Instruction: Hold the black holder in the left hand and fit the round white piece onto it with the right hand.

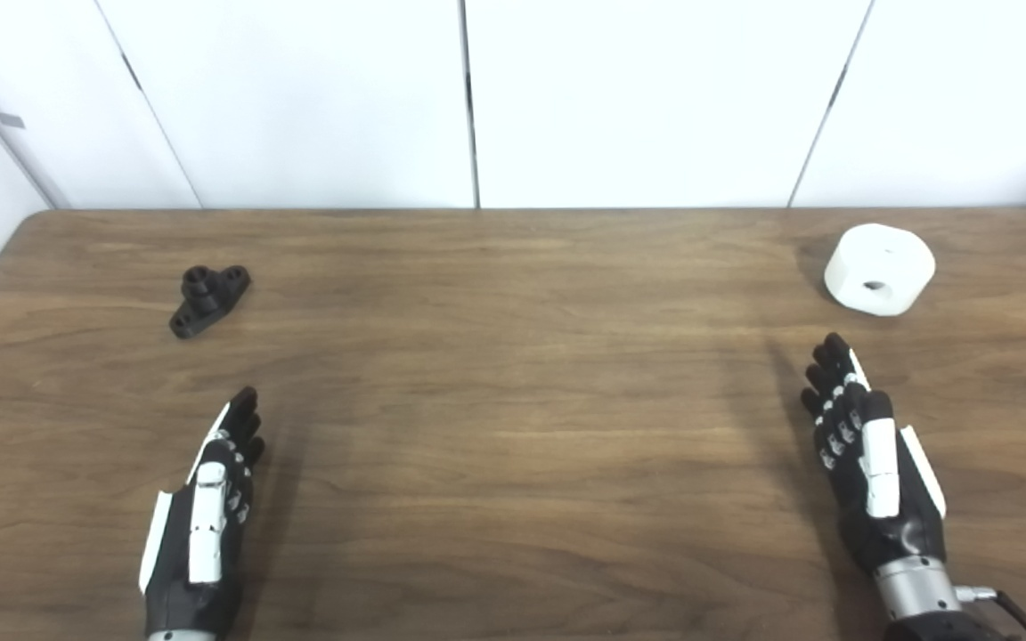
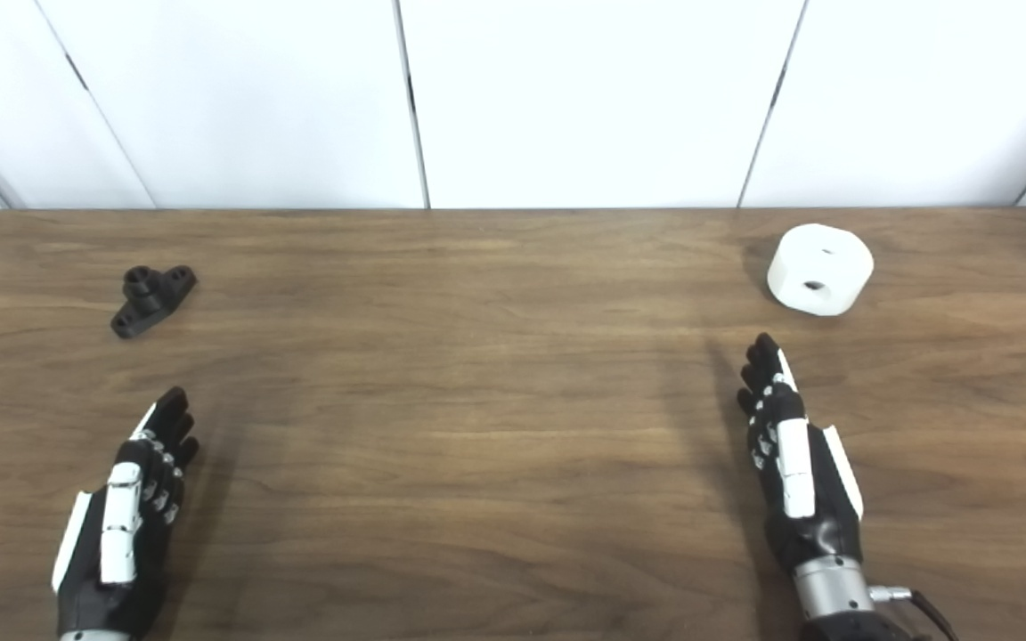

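My left hand (image 1: 201, 516) and right hand (image 1: 869, 463) lie empty with fingers straight near the tabletop's (image 1: 513, 401) front edge, the holder (image 1: 208, 299) far-left, the white piece (image 1: 879, 269) far-right.

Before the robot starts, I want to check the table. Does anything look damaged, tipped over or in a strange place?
Nothing stands out. The black holder lies intact at the far left of the table, the round white piece at the far right. Both the left hand and the right hand are open and hold nothing.
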Controlling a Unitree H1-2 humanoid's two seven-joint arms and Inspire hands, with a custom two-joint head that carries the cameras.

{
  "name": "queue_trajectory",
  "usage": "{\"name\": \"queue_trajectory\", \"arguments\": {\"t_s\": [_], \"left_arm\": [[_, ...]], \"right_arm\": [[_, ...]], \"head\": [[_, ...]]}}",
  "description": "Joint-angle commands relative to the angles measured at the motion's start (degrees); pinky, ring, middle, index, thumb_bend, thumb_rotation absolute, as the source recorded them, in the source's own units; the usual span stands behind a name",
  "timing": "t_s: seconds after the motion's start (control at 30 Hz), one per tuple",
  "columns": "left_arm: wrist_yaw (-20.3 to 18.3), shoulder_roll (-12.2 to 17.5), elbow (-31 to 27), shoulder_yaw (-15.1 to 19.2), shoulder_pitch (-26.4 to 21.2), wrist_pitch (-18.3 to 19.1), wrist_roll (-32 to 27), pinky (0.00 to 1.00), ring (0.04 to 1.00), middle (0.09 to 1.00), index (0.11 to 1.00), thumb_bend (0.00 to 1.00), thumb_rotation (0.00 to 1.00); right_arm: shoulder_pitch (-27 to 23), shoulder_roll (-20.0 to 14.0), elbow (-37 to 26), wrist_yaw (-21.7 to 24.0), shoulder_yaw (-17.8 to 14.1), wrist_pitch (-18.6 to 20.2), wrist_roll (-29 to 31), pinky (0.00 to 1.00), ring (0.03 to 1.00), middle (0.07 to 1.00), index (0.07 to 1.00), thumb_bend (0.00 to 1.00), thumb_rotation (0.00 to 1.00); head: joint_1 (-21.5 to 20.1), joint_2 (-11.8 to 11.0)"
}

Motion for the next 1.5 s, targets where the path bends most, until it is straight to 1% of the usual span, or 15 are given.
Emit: {"name": "queue_trajectory", "arguments": {"t_s": [0.0,0.3,0.4,0.43,0.53,0.8,0.83,0.9,0.97,1.1,1.17,1.27,1.37,1.43,1.47], "left_arm": [[0.1,-0.8,-1.4,0.1,-0.7,-2.3,0.7,1.0,1.0,0.986,0.945,0.35,1.0],[0.0,-0.7,-1.1,0.0,-0.7,-2.6,0.8,1.0,1.0,0.991,0.951,0.35,1.0],[0.1,-0.9,-1.3,-0.3,-0.5,-2.5,1.3,1.0,1.0,0.991,0.948,0.37,1.0],[0.2,-1.1,-1.4,-0.4,-0.4,-2.5,1.4,1.0,1.0,0.989,0.947,0.37,1.0],[0.5,-1.7,-1.4,-0.6,0.0,-2.8,1.5,1.0,0.998,0.973,0.939,0.36,1.0],[1.3,-2.7,-0.7,-1.9,1.0,-4.5,2.9,1.0,0.988,0.964,0.929,0.37,1.0],[1.5,-3.0,-0.5,-2.0,1.1,-4.7,3.3,1.0,0.984,0.958,0.924,0.37,1.0],[1.9,-3.4,-0.3,-2.3,1.2,-5.1,3.7,1.0,0.979,0.953,0.92,0.36,1.0],[2.3,-3.9,-0.1,-2.7,1.3,-5.4,4.0,1.0,0.977,0.948,0.915,0.35,1.0],[3.0,-4.1,0.6,-3.6,1.6,-6.7,4.7,1.0,0.976,0.947,0.917,0.34,1.0],[3.4,-4.4,0.9,-4.0,1.7,-7.0,5.0,1.0,0.976,0.947,0.917,0.33,1.0],[3.8,-4.6,1.2,-4.6,1.9,-7.2,4.9,1.0,0.976,0.949,0.917,0.33,1.0],[4.0,-4.7,1.5,-4.8,1.9,-7.4,4.9,1.0,0.969,0.943,0.909,0.33,1.0],[4.0,-4.5,1.6,-5.1,1.9,-7.6,4.9,1.0,0.967,0.941,0.906,0.32,0.99],[3.9,-4.4,1.6,-5.2,1.9,-7.7,4.9,1.0,0.967,0.941,0.905,0.3,0.99]], "right_arm": [[4.3,-0.2,-1.2,0.3,0.5,-0.8,0.2,1.0,1.0,0.999,1.0,0.65,1.0],[4.2,-0.4,-0.9,0.7,0.4,-1.1,0.8,1.0,1.0,1.0,1.0,0.64,1.0],[4.3,-0.7,-1.0,0.6,0.2,-1.2,0.4,1.0,1.0,0.998,1.0,0.63,1.0],[4.4,-0.8,-1.0,0.7,0.2,-1.3,0.6,1.0,1.0,0.999,1.0,0.63,1.0],[4.7,-1.3,-0.8,1.7,-0.2,-1.6,2.0,1.0,1.0,1.0,1.0,0.6,1.0],[5.1,-1.9,0.4,2.7,-1.4,-2.6,2.4,1.0,1.0,1.0,1.0,0.61,1.0],[5.1,-2.0,0.7,2.9,-1.5,-2.9,2.5,1.0,1.0,1.0,1.0,0.61,1.0],[5.1,-2.1,1.1,3.2,-1.6,-3.0,2.4,1.0,1.0,1.0,1.0,0.62,1.0],[5.1,-2.2,1.5,3.4,-1.8,-3.2,2.3,1.0,1.0,1.0,1.0,0.63,1.0],[5.1,-2.3,2.3,3.8,-2.1,-3.7,2.7,1.0,1.0,1.0,1.0,0.64,1.0],[5.0,-2.5,2.9,4.4,-2.2,-3.9,3.1,1.0,1.0,1.0,1.0,0.65,1.0],[4.9,-2.6,3.7,5.0,-2.5,-4.5,3.2,1.0,1.0,1.0,1.0,0.69,1.0],[4.7,-2.6,4.4,5.6,-2.8,-5.2,3.6,1.0,1.0,1.0,1.0,0.72,1.0],[4.6,-2.8,4.7,6.1,-2.9,-5.6,3.9,1.0,1.0,1.0,1.0,0.73,1.0],[4.6,-3.0,4.8,6.3,-3.0,-5.6,4.0,1.0,1.0,1.0,1.0,0.74,1.0]], "head": [[0.0,0.1],[0.5,-0.2],[2.0,-0.8],[2.8,-1.5],[5.1,-2.5],[10.6,-6.0],[11.4,-6.8],[12.0,-7.5],[12.9,-8.9],[14.0,-10.4],[14.6,-11.6],[15.2,-12.5],[15.7,-12.8],[16.0,-12.7],[16.0,-12.2]]}}
